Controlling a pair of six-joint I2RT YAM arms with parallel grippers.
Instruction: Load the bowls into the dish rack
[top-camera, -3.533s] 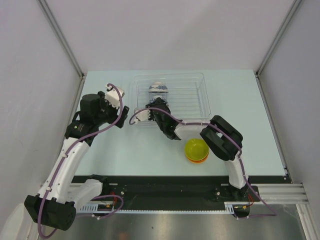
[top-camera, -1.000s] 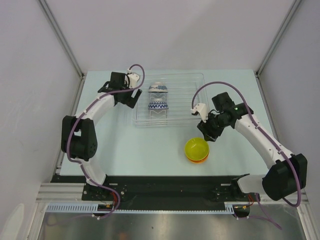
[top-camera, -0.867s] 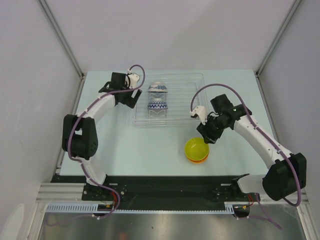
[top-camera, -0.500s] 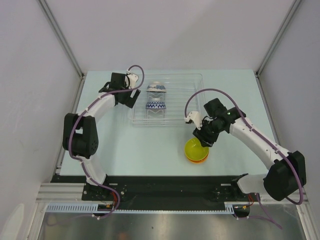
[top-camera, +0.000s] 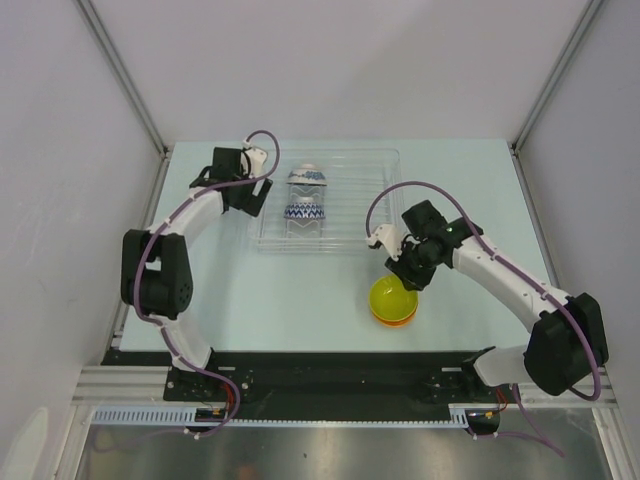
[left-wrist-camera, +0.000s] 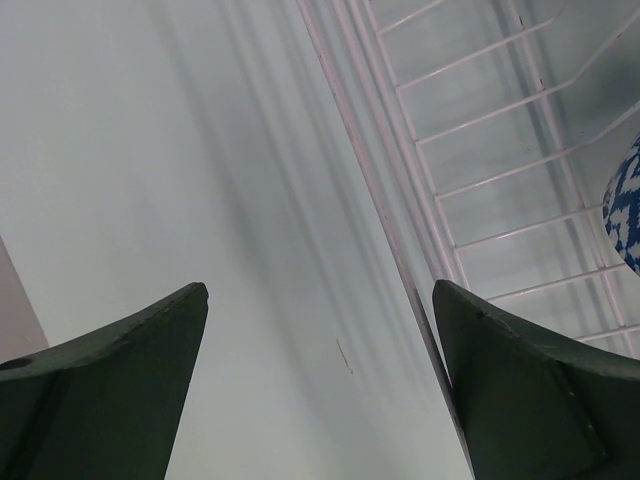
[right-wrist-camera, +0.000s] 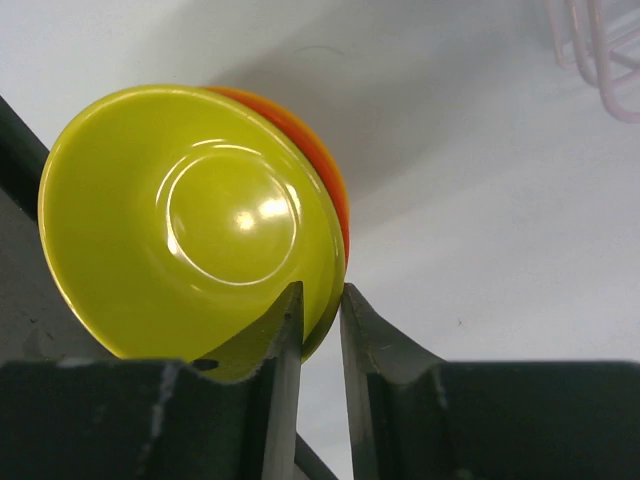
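Note:
The clear dish rack (top-camera: 370, 170) stands at the back middle with two white bowls with blue patterns, one (top-camera: 305, 178) behind the other (top-camera: 303, 212), on edge in its left part. The yellow-green bowl (top-camera: 393, 298) is nested in the orange bowl (top-camera: 392, 321) in front of the rack. The red bowl is hidden. My right gripper (top-camera: 403, 270) is shut on the yellow-green bowl's (right-wrist-camera: 190, 220) far rim, one finger inside, one outside (right-wrist-camera: 320, 295). My left gripper (top-camera: 256, 192) is open and empty (left-wrist-camera: 320, 300) at the rack's left wall (left-wrist-camera: 370, 180).
The orange bowl's rim (right-wrist-camera: 325, 170) shows just behind the yellow-green one. A blue-patterned bowl's edge (left-wrist-camera: 625, 205) shows at the right of the left wrist view. Grey walls enclose the table at left, right and back.
My right gripper has moved down and left from beside the rack onto the yellow-green bowl's rim. The rack with its two bowls has slid left, together with my left gripper.

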